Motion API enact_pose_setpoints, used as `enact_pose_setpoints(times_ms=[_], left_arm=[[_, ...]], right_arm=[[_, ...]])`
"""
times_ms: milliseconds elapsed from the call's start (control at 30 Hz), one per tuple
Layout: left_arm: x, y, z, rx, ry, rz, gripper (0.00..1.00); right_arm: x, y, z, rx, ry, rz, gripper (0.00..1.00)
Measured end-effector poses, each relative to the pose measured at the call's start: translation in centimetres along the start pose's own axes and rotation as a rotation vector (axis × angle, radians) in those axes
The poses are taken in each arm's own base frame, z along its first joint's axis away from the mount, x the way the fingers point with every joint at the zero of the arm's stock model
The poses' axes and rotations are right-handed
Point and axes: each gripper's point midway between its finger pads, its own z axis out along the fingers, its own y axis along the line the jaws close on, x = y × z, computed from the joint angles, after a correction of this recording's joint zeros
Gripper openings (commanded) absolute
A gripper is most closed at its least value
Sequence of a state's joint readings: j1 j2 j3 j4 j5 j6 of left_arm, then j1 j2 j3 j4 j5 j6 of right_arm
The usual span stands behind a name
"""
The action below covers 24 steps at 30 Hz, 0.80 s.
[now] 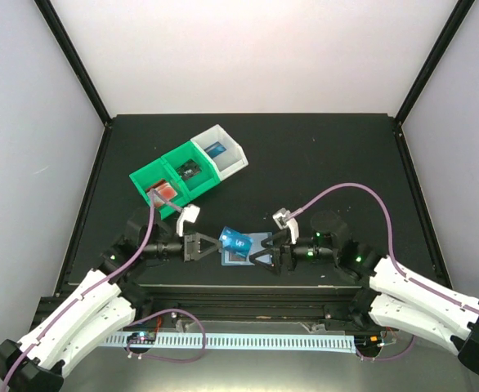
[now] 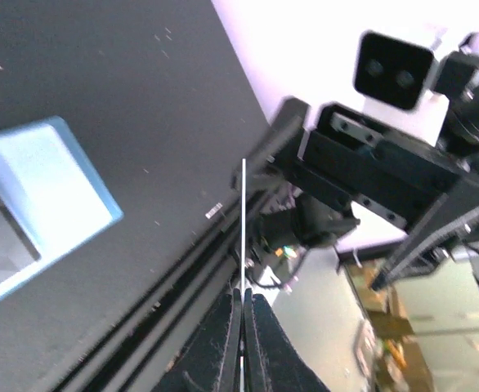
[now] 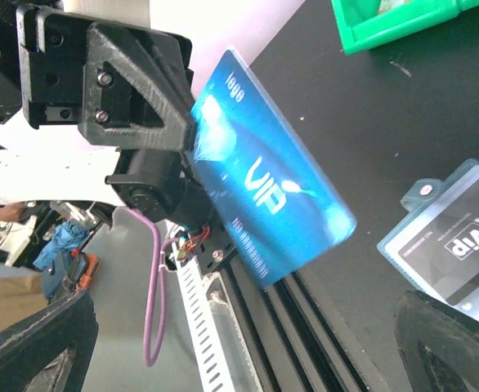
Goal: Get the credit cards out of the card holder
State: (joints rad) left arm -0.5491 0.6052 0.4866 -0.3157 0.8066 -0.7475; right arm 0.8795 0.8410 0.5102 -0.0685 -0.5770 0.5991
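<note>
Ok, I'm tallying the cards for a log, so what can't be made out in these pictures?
Bin contents: too small in the top view; the green bin is cut by the top edge in the right wrist view.
The blue card: edge-on in the left wrist view, a thin line.
The card holder: cut by the frame edge in both wrist views; anything beneath the black card is hidden.
The right gripper's fingers: blurred dark shapes.

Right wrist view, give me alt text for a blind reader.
The left end effector grips a blue VIP card by its edge above the dark table. Lower right lies the card holder with a black VIP card inside.
</note>
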Motion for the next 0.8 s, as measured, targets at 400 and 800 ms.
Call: enact_pose_setpoints(times_ms=[400, 800], left_arm=[[-9.5, 4.1, -1.0, -0.376, -0.308, -0.022, 0.02], [-19.1, 9.4, -1.2, -0.652, -0.564, -0.069, 0.02]], right_arm=[[-0.9, -0.7, -1.9, 0.098, -0.086, -0.013, 1.00], [-1.3, 0.1, -2.8, 0.088, -0.117, -0.011, 1.00]])
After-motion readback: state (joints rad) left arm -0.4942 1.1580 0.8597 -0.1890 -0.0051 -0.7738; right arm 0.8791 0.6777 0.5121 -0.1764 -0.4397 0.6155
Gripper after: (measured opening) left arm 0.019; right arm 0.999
